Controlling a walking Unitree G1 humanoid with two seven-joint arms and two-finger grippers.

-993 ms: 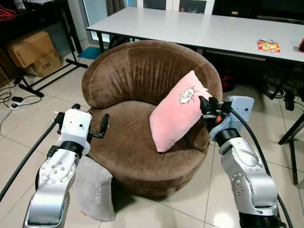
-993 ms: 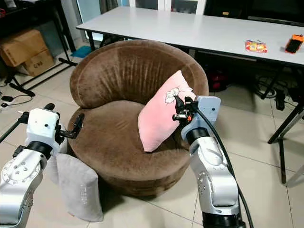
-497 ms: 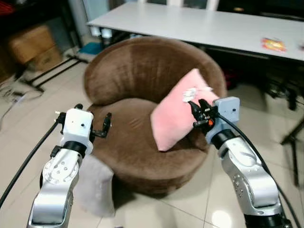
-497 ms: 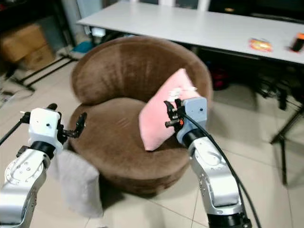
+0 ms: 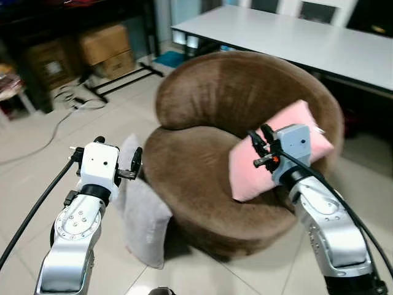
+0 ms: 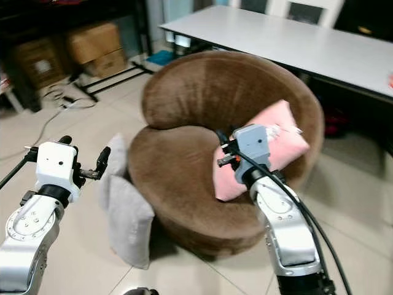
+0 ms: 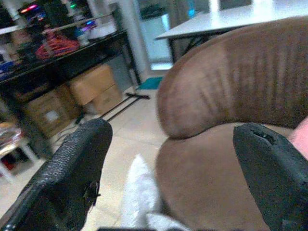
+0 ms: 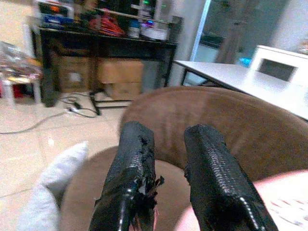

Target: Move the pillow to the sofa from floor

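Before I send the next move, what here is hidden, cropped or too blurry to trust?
- Pink pillow: its print, hidden behind the right gripper in the left eye view.
- Grey pillow: its top, partly hidden by the left gripper.
- White table: cropped by the frame edge.
- Cardboard boxes: labels blurred.

You could read no text, brand, number or sign. The label on the far-left cardboard box (image 6: pixel 41 64) was too blurred, and the pink pillow (image 5: pixel 270 157) showed no legible mark.
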